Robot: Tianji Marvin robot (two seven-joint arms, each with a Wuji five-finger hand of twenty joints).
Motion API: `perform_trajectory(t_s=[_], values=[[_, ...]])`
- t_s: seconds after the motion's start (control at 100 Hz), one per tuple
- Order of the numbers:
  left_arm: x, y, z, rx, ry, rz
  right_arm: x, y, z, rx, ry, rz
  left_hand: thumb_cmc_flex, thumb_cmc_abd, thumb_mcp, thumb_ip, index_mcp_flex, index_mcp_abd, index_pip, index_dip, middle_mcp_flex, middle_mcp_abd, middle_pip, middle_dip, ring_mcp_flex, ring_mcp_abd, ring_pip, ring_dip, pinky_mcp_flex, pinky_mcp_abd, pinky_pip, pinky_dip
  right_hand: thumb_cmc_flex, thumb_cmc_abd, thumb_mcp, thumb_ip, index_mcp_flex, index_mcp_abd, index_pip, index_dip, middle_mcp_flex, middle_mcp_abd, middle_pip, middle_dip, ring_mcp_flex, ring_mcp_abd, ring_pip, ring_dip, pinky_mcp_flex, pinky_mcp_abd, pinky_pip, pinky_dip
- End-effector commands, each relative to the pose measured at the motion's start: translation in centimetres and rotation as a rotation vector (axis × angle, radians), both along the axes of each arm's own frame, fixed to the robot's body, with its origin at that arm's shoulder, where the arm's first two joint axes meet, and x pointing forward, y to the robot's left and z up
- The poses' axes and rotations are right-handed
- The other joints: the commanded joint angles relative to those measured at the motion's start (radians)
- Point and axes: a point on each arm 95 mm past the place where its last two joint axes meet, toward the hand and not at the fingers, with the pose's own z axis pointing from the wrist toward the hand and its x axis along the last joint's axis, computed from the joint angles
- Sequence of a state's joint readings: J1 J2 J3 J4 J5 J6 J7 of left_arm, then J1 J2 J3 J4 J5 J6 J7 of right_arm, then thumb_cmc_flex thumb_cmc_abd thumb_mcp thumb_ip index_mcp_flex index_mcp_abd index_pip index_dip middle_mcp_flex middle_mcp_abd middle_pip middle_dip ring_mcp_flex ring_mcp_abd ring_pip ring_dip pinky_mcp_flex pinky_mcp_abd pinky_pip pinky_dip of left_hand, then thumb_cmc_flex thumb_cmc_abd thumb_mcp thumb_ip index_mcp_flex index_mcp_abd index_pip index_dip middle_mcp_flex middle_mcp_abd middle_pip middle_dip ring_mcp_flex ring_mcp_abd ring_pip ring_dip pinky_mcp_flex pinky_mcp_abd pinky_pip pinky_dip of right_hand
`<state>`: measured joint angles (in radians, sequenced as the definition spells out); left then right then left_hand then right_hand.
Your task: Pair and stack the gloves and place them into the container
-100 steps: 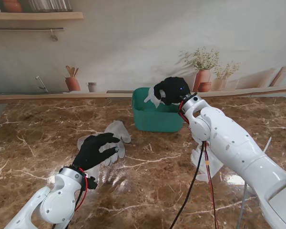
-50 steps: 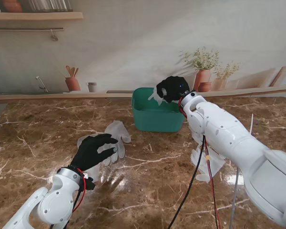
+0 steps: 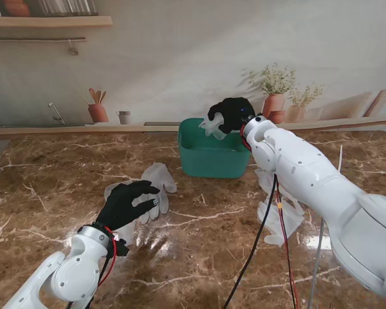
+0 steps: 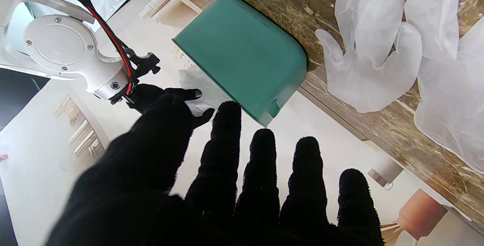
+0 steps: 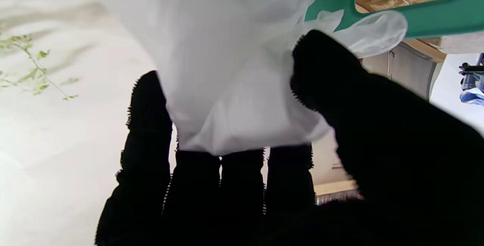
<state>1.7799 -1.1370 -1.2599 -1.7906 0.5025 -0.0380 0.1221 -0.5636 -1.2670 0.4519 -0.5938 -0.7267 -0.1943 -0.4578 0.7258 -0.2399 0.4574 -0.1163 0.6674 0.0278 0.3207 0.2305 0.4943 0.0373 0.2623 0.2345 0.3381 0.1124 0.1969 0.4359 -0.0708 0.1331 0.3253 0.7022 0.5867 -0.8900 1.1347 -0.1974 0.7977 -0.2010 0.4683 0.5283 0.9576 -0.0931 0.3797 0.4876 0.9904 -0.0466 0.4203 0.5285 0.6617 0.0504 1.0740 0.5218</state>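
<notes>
My right hand [image 3: 231,116] hangs over the far right rim of the green container [image 3: 209,158], opening around a translucent white glove [image 3: 212,127] that dangles into the bin. The right wrist view shows that glove [image 5: 234,68] between thumb and fingers beside the container [image 5: 435,15]. My left hand [image 3: 127,203] hovers open, fingers spread, over white gloves [image 3: 157,183] lying flat on the marble to the left of the bin. In the left wrist view those gloves [image 4: 378,49] lie next to the container [image 4: 245,53], with my left hand [image 4: 227,185] holding nothing.
More white gloves [image 3: 280,215] lie on the marble table [image 3: 199,257] under my right forearm. Black and red cables [image 3: 270,232] hang from that arm. A ledge with a potted plant [image 3: 273,96] runs behind the bin.
My right hand with the glove has drifted slightly farther from me, over the bin's far rim. The left hand has stayed in place over the flat gloves.
</notes>
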Motion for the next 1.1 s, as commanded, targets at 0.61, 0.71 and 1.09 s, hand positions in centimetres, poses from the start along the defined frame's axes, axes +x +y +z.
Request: perform_trajectory(t_s=[0.61, 0.71, 1.09], values=[[0.0, -0.2, -0.3, -0.003, 0.019, -0.006, -0.1, -0.9, -0.8, -0.077, 0.200, -0.061, 0.035, 0.039, -0.069, 0.013, 0.025, -0.059, 0.024, 0.015, -0.009, -0.017, -0.021, -0.010, -0.045, -0.046, -0.027, -0.012, -0.023, -0.015, -0.059, 0.021, -0.278, 0.108, -0.115, 0.053, -0.136, -0.070, -0.146, -0.075, -0.111, 0.020, -0.142, -0.124, -0.131, 0.101, -0.141, -0.104, -0.150, 0.079, -0.106, 0.057], [0.1, -0.2, -0.3, -0.003, 0.021, -0.007, -0.5, -1.2, -0.6, -0.068, 0.203, -0.059, 0.034, 0.042, -0.076, 0.014, 0.021, -0.059, 0.023, 0.014, -0.012, -0.015, -0.022, -0.010, -0.050, -0.044, -0.028, -0.012, -0.023, -0.015, -0.063, 0.023, -0.293, 0.110, -0.126, 0.052, -0.153, -0.072, -0.161, -0.084, -0.130, 0.013, -0.159, -0.138, -0.145, 0.098, -0.153, -0.113, -0.163, 0.076, -0.116, 0.059], [0.4, -0.4, -0.5, -0.007, -0.013, -0.019, -6.3, -3.9, 0.4, -0.037, 0.120, -0.060, 0.010, 0.042, -0.049, 0.029, 0.007, -0.025, 0.000, 0.000, -0.021, -0.012, -0.006, -0.001, -0.041, -0.058, -0.022, -0.023, 0.022, -0.040, 0.163, -0.023, -0.311, 0.151, -0.172, 0.061, -0.161, 0.017, -0.176, -0.096, -0.151, 0.002, -0.173, -0.165, -0.160, 0.016, -0.184, -0.141, -0.174, 0.006, -0.191, 0.036]])
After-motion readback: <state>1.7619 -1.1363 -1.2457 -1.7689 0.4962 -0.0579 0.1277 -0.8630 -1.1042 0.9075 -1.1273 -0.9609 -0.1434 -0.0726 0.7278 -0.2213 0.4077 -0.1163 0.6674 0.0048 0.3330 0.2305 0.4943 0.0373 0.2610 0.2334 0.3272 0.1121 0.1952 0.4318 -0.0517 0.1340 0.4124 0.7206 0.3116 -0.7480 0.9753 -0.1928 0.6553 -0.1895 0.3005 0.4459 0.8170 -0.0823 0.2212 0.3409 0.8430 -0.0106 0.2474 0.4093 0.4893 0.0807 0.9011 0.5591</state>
